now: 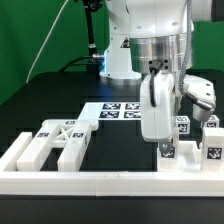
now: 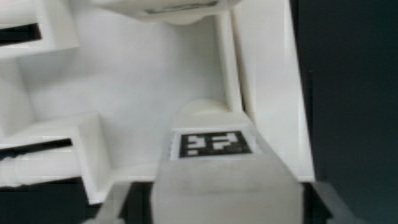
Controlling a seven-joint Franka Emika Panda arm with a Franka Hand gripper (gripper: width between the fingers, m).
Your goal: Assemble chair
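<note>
Black table (image 1: 40, 100) fills the scene, edged at the front by a low white rail (image 1: 100, 182). Just behind the rail, on the exterior view's left, lies the chair's cross-braced piece (image 1: 55, 142), flat on the table. On that view's right stand several short white legs (image 1: 212, 140), each with a black-and-white square tag; their patterns are too small to read. Between these groups another leg (image 1: 155, 110) stands upright, clamped in the gripper (image 2: 214, 205). In the wrist view this leg sits between the two grey fingers (image 2: 121, 205), and its end bears a tag (image 2: 210, 143) with a blocky black pattern, no legible writing. Past that end a white slab (image 2: 160, 80) shows; whether the two touch cannot be told. Farther back, the marker board (image 1: 120, 110) lies flat with its row of tags, then the white arm (image 1: 150, 25) rises before a green curtain (image 1: 30, 30).
</note>
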